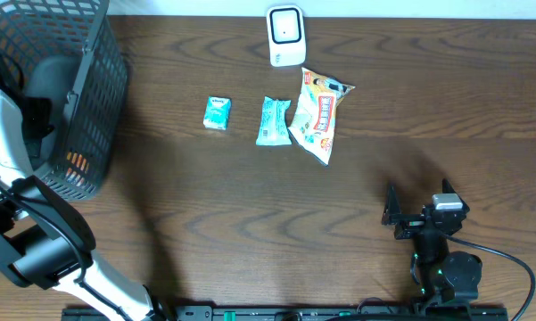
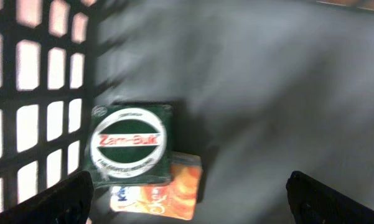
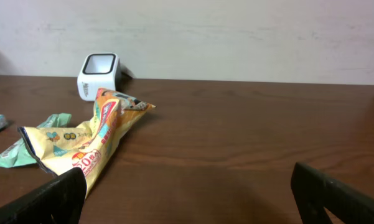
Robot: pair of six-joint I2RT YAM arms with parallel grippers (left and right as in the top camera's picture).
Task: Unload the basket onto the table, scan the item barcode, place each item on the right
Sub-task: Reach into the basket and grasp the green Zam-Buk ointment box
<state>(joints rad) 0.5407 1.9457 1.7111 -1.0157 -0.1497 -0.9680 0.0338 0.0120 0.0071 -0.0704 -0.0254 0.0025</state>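
Zam-Buk box: dark green, with a round white label facing up. It lies on the floor of the basket, close to the mesh wall.
Orange packet: it also lies in the basket, and the green box covers its upper edge. Its print is too blurred to read.
Left end effector: it is inside the basket, above the two items, with the jaws wide apart. It holds nothing, and one dark finger shows in each lower corner of the left wrist view.
Left arm: it reaches over the basket rim at the left edge of the counter.
Scanner: small and white, it stands at the far edge of the counter, well apart from the basket.
Snack bag: yellow and orange, crumpled, it lies just in front of the scanner.
Teal wrapper: it touches the left side of the snack bag.
Small teal packet: it lies alone, to the left of the wrapper.
Right end effector: its jaws are wide apart and empty, low over bare wood and facing the scanner.
Right arm: it is at the near right part of the counter, far from all the items.
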